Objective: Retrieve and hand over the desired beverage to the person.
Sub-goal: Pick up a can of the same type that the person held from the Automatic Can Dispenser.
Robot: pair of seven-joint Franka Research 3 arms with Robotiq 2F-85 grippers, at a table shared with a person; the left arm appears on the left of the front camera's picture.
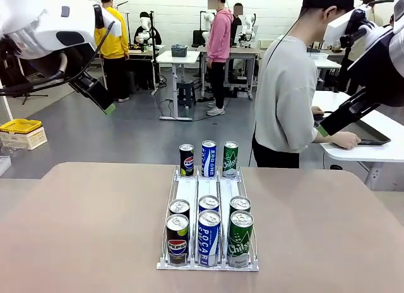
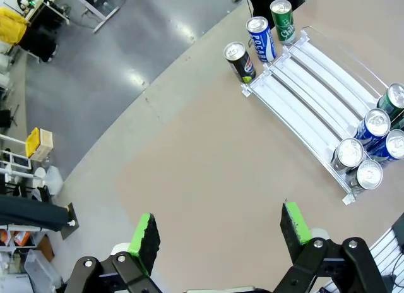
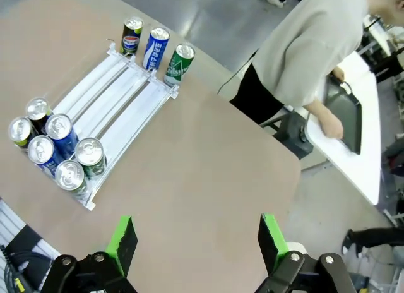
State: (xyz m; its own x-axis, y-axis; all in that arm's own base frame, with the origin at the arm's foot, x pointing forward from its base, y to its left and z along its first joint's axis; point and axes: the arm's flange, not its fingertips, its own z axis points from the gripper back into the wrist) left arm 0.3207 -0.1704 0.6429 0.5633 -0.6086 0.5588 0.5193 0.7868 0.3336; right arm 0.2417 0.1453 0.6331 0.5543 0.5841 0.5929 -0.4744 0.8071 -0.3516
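We see the left gripper (image 2: 218,223) with its fingers (image 2: 145,233) released: the green pads stand wide apart with only bare table (image 2: 208,154) between them. The right gripper (image 3: 197,231) is also released, its fingers (image 3: 270,237) spread and grasping nothing. In the front view we see both raised well above the table, the left gripper (image 1: 104,102) at upper left and the right gripper (image 1: 329,124) at upper right, in front of the person (image 1: 287,97).

The cans (image 1: 209,237) stand in a clear three-lane rack (image 1: 208,189) at the middle of the table. Six cans sit in two rows at the rack's robot-side end, and three stand at its far end. Each lane holds one kind: dark Pepsi cans (image 1: 177,239), blue cans (image 1: 208,157) and green cans (image 1: 240,238).

From the left wrist, the rack (image 2: 315,84) lies well beyond the fingertips, off to the side of the finger at picture right. The three far-end cans (image 2: 261,39) are the farthest from the pads. From the right wrist, the rack (image 3: 120,94) lies beyond the finger at picture left, with the six grouped cans (image 3: 57,148) the nearer to that finger. No finger touches any can.

The person (image 3: 309,47) stands beyond the finger at picture right, across the table's edge, turned away toward a white side table (image 3: 369,160), with one hand (image 3: 329,125) by a dark tray (image 3: 348,119).
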